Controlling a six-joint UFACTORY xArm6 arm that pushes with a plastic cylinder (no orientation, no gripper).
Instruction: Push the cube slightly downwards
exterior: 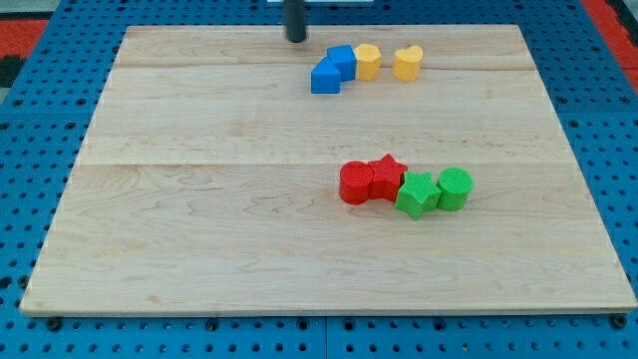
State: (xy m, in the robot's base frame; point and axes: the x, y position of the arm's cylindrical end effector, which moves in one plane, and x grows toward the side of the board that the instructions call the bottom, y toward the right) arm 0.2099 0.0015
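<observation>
My tip [296, 38] rests on the board near the view's top edge, up and to the left of the blue blocks. A blue cube [342, 61] sits at the view's top centre, touching a second blue block [324, 77] of angular shape just below-left of it. A yellow hexagonal block [368, 61] touches the cube's right side. A yellow heart-shaped block [407, 62] lies a little further right. My tip is apart from all blocks.
A red cylinder [355, 183], red star [386, 177], green star [417, 193] and green cylinder [455, 188] form a row right of centre. The wooden board [199, 199] lies on a blue pegboard surface.
</observation>
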